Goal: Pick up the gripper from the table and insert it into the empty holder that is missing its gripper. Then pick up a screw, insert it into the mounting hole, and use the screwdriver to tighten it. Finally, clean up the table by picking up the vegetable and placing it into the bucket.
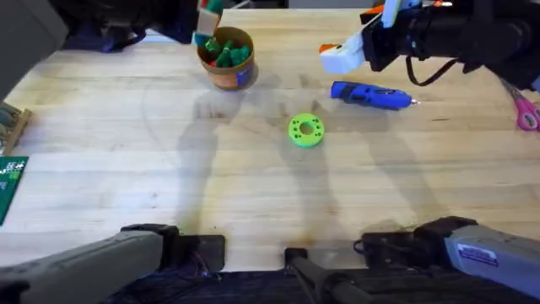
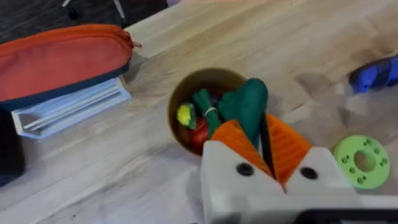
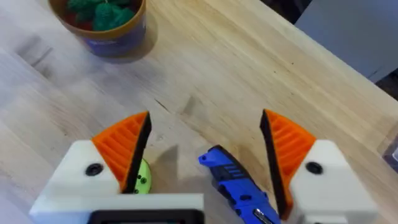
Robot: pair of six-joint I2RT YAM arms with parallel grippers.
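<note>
Your light wooden butcher-block tabletop (image 1: 126,143) carries the work. Near its far edge stands the small round brown bucket (image 1: 225,57), with green and red toy pieces inside. Your left gripper (image 2: 262,146) hangs over that bucket, its orange ribbed pads pinched on the dark green oblong toy vegetable (image 2: 249,106), which sits above the bucket's opening. Your right gripper (image 3: 205,146) has its jaws spread wide, holding nothing, above the bright blue pen-shaped electric screwdriver (image 1: 369,95), which lies flat toward the far right edge. The bright green round disc with holes (image 1: 305,130) rests just nearer the middle, beside the screwdriver. Pink-handled scissors (image 1: 527,114) lie at the right edge.
</note>
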